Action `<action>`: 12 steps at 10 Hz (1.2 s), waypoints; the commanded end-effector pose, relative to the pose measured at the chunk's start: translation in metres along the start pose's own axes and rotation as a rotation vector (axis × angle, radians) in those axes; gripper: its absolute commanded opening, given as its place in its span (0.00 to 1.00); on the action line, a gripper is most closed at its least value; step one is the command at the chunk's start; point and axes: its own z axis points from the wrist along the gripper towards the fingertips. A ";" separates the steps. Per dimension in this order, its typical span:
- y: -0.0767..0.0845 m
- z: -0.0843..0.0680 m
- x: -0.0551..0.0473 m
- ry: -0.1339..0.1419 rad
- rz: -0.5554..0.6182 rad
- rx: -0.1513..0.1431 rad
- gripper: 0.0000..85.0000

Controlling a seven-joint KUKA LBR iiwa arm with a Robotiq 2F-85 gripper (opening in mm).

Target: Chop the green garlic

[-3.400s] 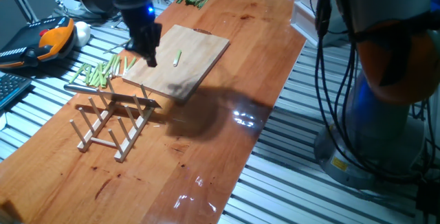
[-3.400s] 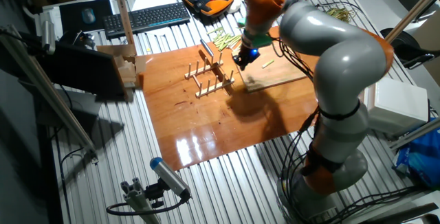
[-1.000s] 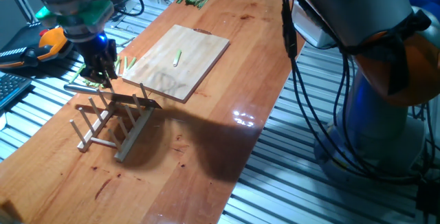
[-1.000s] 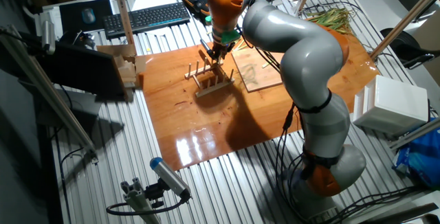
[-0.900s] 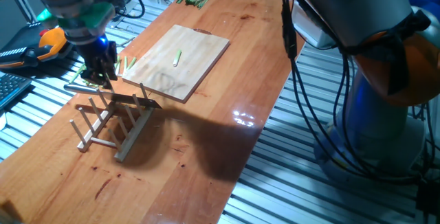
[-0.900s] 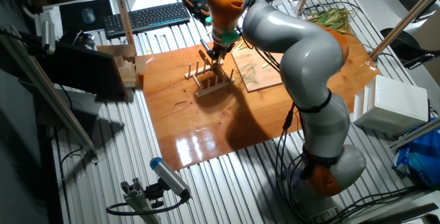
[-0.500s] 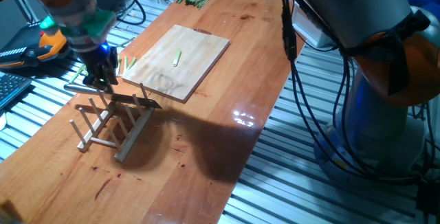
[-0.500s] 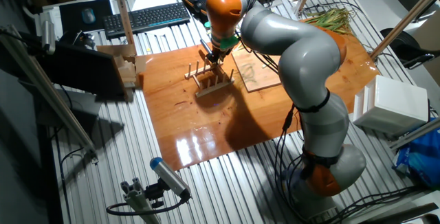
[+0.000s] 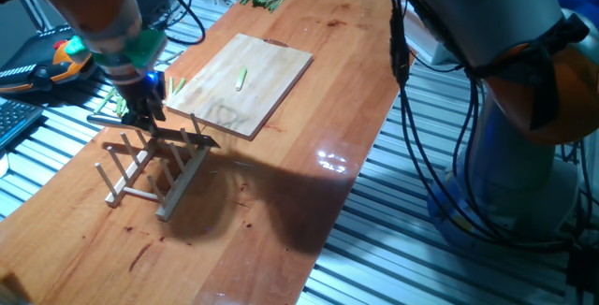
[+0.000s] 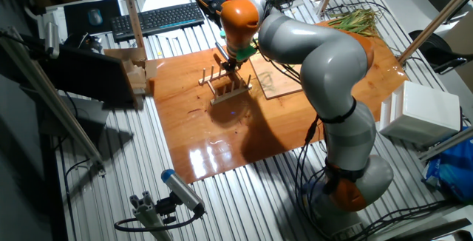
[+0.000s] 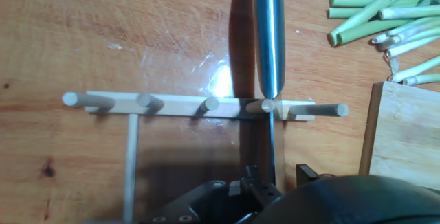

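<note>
Claw: we see the black two-finger claw [image 9: 147, 118] low over the pale wooden peg rack [image 9: 154, 169], at the steel-handled knife [image 11: 269, 35] that rests across it. In the hand view the fingers sit on either side of the thin blade, and they stand apart, not pinching it.

Knife: its rounded steel handle runs away from the claw, out past the rack's rail; the blade edge lies between two pegs, directly under the claw.

Green garlic: the single short pale-green garlic stalk [image 9: 241, 79] lies alone on the light wooden cutting board [image 9: 245, 80], well apart from the claw, on the far side of the rack.

Other greens: a heap of cut green sticks [image 11: 385, 14] lies on the orange-brown wooden bench [image 9: 309, 155] beside the knife handle; these are not the target.

Step, as we judge it: taking up the knife; no chopping done yet.

Risks: we think a grip on the thin blade could let the knife pivot or slip under its heavy handle. A lift not straight up could snag a peg and drag or tip the light rack. A swinging handle could scatter the nearby sticks.
</note>
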 end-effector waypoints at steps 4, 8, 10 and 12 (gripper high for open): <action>-0.002 0.006 0.001 -0.022 -0.003 0.008 0.40; -0.005 0.012 0.002 -0.040 -0.014 0.013 0.20; -0.006 0.013 0.002 -0.041 -0.030 0.016 0.00; -0.008 0.007 0.001 -0.014 -0.003 -0.033 0.00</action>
